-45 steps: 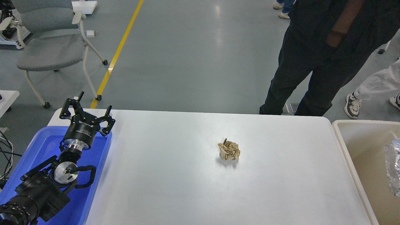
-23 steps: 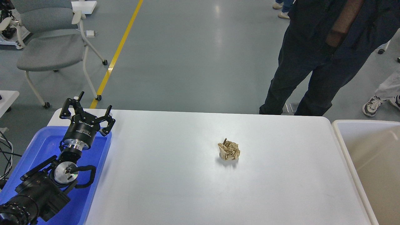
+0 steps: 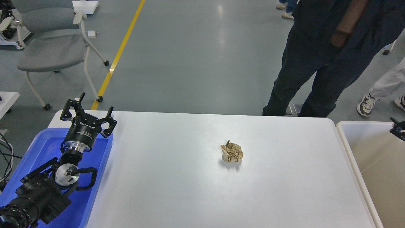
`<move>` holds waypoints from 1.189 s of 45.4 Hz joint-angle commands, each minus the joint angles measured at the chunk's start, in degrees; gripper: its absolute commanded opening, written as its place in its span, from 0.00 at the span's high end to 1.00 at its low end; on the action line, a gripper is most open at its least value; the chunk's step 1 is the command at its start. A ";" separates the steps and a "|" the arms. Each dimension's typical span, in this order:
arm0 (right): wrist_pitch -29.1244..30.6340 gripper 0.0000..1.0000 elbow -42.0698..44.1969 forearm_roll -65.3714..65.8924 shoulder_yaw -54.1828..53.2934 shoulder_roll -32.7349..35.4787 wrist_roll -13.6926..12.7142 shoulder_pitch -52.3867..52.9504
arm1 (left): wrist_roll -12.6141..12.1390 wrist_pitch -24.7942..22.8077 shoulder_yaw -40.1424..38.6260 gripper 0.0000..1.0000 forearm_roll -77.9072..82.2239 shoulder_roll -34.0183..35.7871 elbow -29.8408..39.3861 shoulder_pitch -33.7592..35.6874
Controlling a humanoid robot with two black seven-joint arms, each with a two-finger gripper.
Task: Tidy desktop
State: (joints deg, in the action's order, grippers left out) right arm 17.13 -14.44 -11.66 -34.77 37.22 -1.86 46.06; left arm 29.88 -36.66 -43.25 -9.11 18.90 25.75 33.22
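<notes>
The white desktop fills the middle of the head view. A crumpled brown paper ball lies on it, a little right of centre. My left gripper is open and empty, held above the far end of the blue tray at the table's left edge, far from the paper ball. Only a small dark tip of my right gripper shows at the right edge, above the beige bin. Its fingers cannot be told apart.
The beige white-rimmed bin stands against the table's right side. A person in dark clothes stands behind the far right corner. A grey chair stands at the far left, beyond the table.
A clear crumpled thing seen over the bin a second ago is gone from view. A dark tip of my right gripper now shows at the right edge. The left arm has not moved.
</notes>
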 commanded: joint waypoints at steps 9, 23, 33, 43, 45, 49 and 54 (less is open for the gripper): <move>19.07 0.00 -12.80 -0.38 -3.99 0.31 0.01 -0.97 | 0.00 0.01 0.01 0.00 -0.03 0.00 0.00 0.00; 25.32 0.00 -17.73 -4.07 -6.97 -6.19 0.01 -3.43 | 0.00 0.01 0.01 0.00 -0.03 0.00 0.00 0.00; 25.32 0.00 -17.38 -4.25 -11.19 -14.62 0.01 -5.54 | 0.09 0.01 0.01 0.00 -0.03 0.00 0.00 0.00; 24.97 0.00 -16.93 -4.25 -17.78 -20.60 0.01 -6.24 | 0.09 0.01 0.01 0.00 -0.03 0.00 0.00 -0.09; 24.79 0.00 -16.93 -4.25 -19.01 -22.45 0.01 -6.68 | 0.09 0.01 0.01 0.00 -0.03 0.00 0.00 0.00; 24.70 0.00 -16.50 -4.25 -19.90 -25.96 0.01 -7.30 | 0.09 0.01 0.01 0.00 -0.03 0.00 0.00 0.00; 24.62 0.00 -13.43 -4.25 -19.98 -30.18 0.01 -7.12 | 0.09 0.01 0.01 0.00 -0.03 0.00 0.00 -0.09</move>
State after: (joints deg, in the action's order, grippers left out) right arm 41.89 -30.92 -15.79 -51.79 15.68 -1.85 39.68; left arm 29.97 -36.64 -43.25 -9.14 18.90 25.75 33.21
